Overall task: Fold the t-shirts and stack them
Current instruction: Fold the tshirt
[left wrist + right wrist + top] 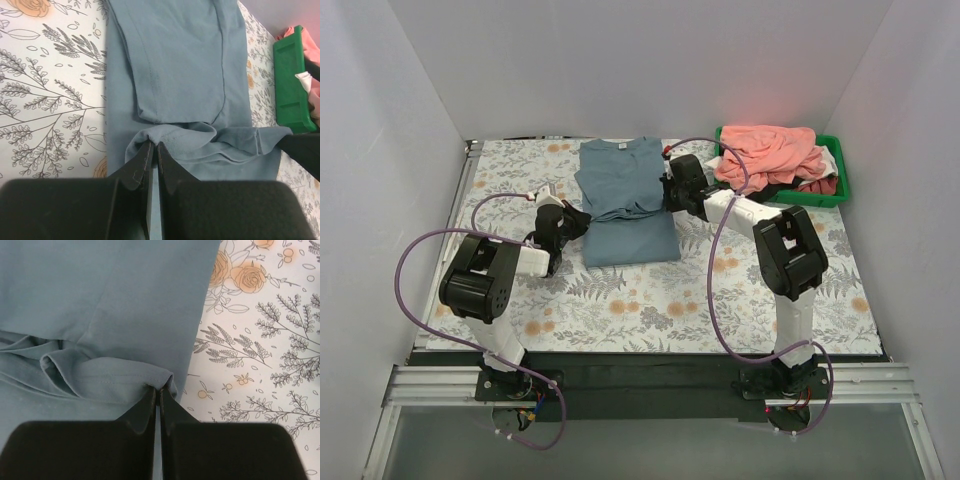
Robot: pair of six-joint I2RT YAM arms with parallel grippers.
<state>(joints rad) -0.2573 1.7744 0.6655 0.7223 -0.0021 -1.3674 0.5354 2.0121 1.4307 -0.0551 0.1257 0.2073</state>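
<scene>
- Because a wide shirt folds straight only when both sides travel together, we have one pincer on each side of the grey-blue shirt (620, 190). It lies on the table (670, 300) between the arms, collar toward the far wall.
- Our left pincer (154, 146) is closed tight on a bunched lip of cloth at the shirt's left edge.
- Our right pincer (157, 391) is clamped the same way on the right edge, at a stitched hem.
- A rumpled ridge of cloth runs across the shirt between the two grips, so we judge that a crosswise fold is partly made.
- The other shirts, with a pink shirt (770, 150) on top, sit heaped in the green bin (845, 190) at the far right, well apart. There they cannot tangle with the one in hand.
- We reckon the next move needs both grips to let go together, otherwise the ridge would skew and the edges would not meet.
</scene>
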